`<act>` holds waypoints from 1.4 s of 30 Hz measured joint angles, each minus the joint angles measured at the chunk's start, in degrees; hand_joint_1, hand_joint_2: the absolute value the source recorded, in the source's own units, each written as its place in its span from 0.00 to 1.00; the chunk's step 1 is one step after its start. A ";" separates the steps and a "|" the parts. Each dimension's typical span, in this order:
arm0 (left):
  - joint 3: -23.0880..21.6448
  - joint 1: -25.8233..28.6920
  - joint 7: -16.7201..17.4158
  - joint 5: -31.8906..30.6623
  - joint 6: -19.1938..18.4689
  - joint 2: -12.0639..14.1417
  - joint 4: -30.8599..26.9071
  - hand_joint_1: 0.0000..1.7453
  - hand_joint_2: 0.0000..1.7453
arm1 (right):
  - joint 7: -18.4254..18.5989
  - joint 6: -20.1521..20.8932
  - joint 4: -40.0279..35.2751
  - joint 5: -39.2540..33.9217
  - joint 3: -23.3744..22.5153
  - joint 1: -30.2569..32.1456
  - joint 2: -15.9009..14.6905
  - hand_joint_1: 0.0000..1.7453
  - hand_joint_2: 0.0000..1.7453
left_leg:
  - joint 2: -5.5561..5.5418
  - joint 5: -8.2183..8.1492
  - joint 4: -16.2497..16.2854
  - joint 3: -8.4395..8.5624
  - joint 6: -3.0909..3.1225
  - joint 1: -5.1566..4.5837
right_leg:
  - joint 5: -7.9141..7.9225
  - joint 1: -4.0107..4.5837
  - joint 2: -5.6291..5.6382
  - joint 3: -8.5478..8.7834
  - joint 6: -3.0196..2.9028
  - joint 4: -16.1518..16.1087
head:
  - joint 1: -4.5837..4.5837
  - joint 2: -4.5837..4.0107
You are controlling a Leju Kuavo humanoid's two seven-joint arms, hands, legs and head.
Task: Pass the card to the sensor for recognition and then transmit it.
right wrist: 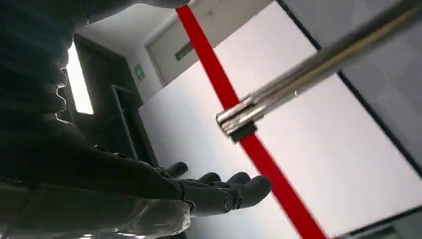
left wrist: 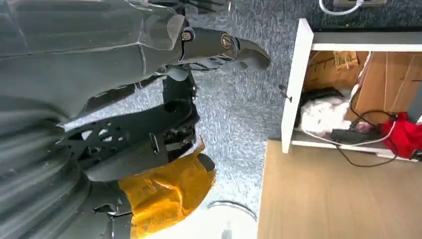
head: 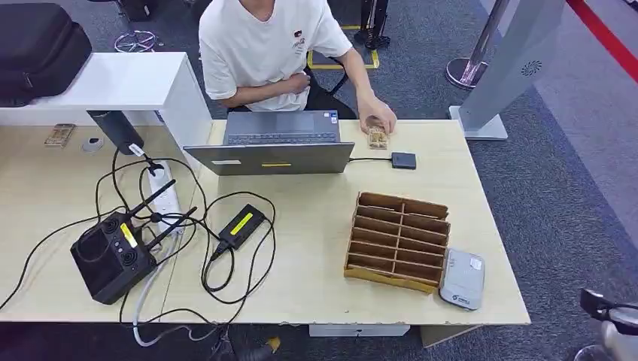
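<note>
The wooden table (head: 316, 286) bears a laptop (head: 274, 147), cardboard organizer (head: 399, 241), grey sensor (head: 462, 280), controller (head: 113, 256) and cables (head: 218, 248).

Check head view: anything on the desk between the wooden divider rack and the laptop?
Nothing: bare tabletop between the rack and the laptop. The small black box and its cable sit off to the side.

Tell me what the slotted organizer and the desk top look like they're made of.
Slotted organizer: probably thin unfinished wood or stiff brown board; matte tan, thin flat dividers with darker cut edges.
Desk top: likely laminate over board; pale, even wood-grain pattern, smooth low-sheen surface.
</note>
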 joint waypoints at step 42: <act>1.84 -1.11 4.79 4.18 1.72 1.88 0.00 0.00 1.00 | -4.70 4.66 2.95 -6.97 -10.95 19.75 24.11 0.00 1.00 | 0.16 -0.20 -0.09 0.39 -0.31 -0.01 | -0.27 -0.01 0.14 0.13 -0.38 0.21 | 0.00 0.00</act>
